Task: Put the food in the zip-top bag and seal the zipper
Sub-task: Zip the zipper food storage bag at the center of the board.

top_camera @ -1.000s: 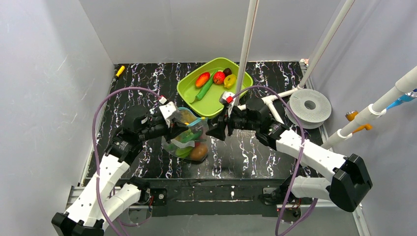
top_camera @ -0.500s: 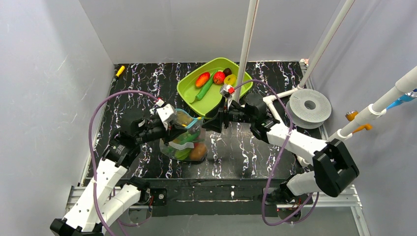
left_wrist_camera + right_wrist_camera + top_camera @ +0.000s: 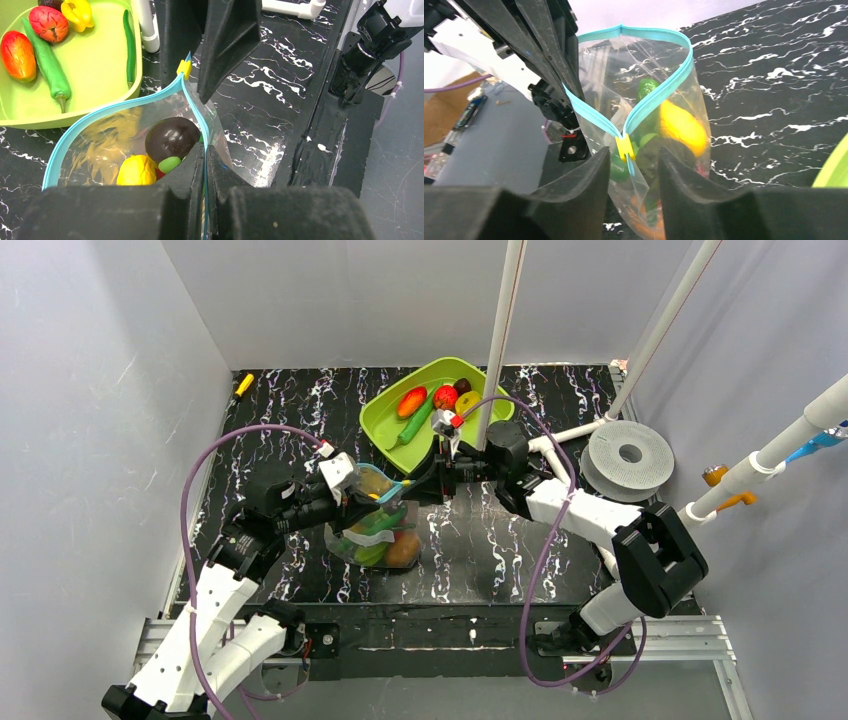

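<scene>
The left gripper (image 3: 205, 167) is clamped tight on the rim of the zip-top bag (image 3: 378, 532). Its two fingers (image 3: 182, 177) are pressed together with the teal zipper (image 3: 112, 110) pinched between them. The bag stands upright on the tabletop (image 3: 300, 420), left of centre and toward the near edge, just in front of the lime-green tray (image 3: 382, 420).

From above, the bag reads as a crinkled clear shape with a teal rim, and green and brown food (image 3: 403, 550) low inside it. The left wrist camera looks into the open mouth and shows a dark brown fruit (image 3: 172, 136), a yellow piece (image 3: 136, 171) and a bit of green (image 3: 170, 164). It also shows the yellow slider (image 3: 184, 68) at the far end of the strip, where the two sides meet.

The right wrist camera shows what the other views do not. The right gripper (image 3: 631, 155) stands partly open, one finger on either side of the slider with a gap on both sides, and it holds nothing.

The tray lies toward the far edge, right of centre. It carries a red-orange fruit (image 3: 411, 401), a green chili (image 3: 417, 422), a red fruit (image 3: 446, 397), a yellow pepper (image 3: 468, 403) and a dark piece (image 3: 462, 386). The left wrist view adds a thin green bean (image 3: 129, 40) along one wall.

The tabletop is black with white marbling. A small yellow object (image 3: 244, 384) lies at its far left corner, and a pale disc with a hole (image 3: 630, 455) sits by its right edge. Plain white walls close in three sides, and a white pole (image 3: 500, 340) rises past the tray.
</scene>
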